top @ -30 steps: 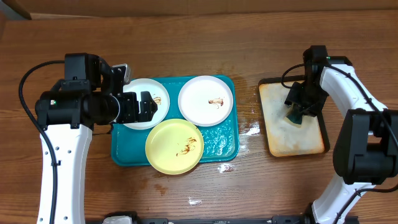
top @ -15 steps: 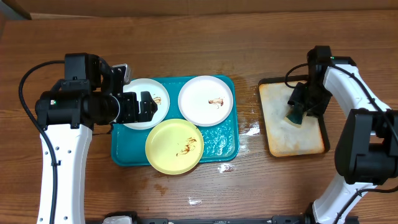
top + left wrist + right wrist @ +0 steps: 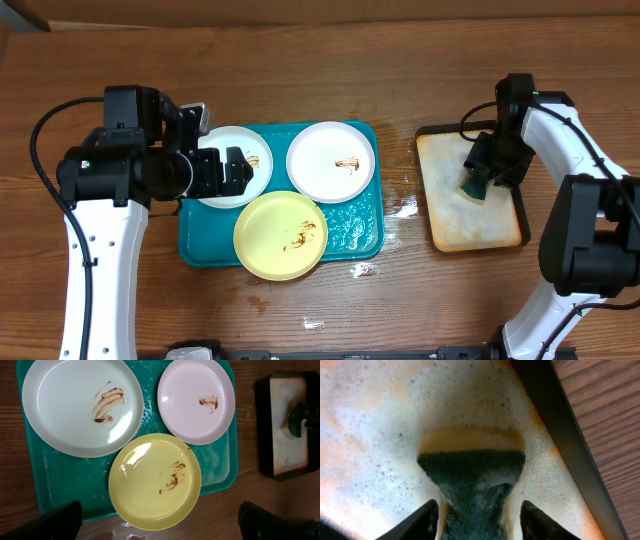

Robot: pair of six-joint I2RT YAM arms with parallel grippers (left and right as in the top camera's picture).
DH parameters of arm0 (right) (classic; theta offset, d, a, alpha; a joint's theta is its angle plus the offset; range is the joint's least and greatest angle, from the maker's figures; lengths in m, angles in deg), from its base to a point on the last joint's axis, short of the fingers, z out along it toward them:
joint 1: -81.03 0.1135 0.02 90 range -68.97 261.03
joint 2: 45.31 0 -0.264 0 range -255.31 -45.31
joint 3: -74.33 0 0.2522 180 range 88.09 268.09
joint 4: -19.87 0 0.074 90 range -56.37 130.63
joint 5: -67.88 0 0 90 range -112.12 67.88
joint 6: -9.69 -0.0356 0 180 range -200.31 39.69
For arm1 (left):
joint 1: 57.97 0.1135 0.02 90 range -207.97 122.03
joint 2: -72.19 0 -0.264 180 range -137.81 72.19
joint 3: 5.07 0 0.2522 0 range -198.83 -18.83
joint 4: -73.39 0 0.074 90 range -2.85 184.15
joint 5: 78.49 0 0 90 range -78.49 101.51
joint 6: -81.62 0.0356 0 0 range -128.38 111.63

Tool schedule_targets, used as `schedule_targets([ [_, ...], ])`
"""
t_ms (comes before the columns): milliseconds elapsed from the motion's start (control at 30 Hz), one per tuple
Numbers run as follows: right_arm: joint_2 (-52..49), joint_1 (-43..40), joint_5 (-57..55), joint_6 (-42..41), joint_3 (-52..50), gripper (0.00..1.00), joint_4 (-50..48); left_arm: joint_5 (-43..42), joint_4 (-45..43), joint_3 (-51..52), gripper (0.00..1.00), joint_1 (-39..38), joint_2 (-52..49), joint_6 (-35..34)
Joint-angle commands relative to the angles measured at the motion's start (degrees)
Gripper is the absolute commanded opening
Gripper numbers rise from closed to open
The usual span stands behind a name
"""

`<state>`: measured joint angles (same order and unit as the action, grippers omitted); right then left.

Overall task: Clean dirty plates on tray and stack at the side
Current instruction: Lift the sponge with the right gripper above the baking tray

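Three smeared plates (image 3: 155, 482) lie on the teal tray (image 3: 75, 480) beneath my left gripper (image 3: 238, 170), hovering with fingers (image 3: 57, 521) wide apart; my right gripper (image 3: 479, 520), arm angled down, pinches the sponge (image 3: 470, 467) in the black tray (image 3: 555, 430).

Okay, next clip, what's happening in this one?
The right gripper pinches a green-and-yellow sponge in the foamy black-rimmed tray at the right. The left gripper hangs open over the left white plate. That one, the other white plate and the yellow plate all lie on the teal tray, each with a brown smear. None has been wiped yet, and nothing is stacked at the side.
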<state>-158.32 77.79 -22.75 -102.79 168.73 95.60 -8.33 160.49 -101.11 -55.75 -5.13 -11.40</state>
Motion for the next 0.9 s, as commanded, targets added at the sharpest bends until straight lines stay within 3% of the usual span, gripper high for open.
schedule_targets([
  [0,-1.05,-0.15,-0.52,-0.26,-0.87,0.50,-0.35,0.39,0.13,-1.07,1.00,-0.37,-0.22,0.52],
  [867,-1.14,0.79,1.64,-0.26,-3.06,0.53,-3.06,0.37,-0.33,-1.07,1.00,-0.37,-0.22,0.48],
])
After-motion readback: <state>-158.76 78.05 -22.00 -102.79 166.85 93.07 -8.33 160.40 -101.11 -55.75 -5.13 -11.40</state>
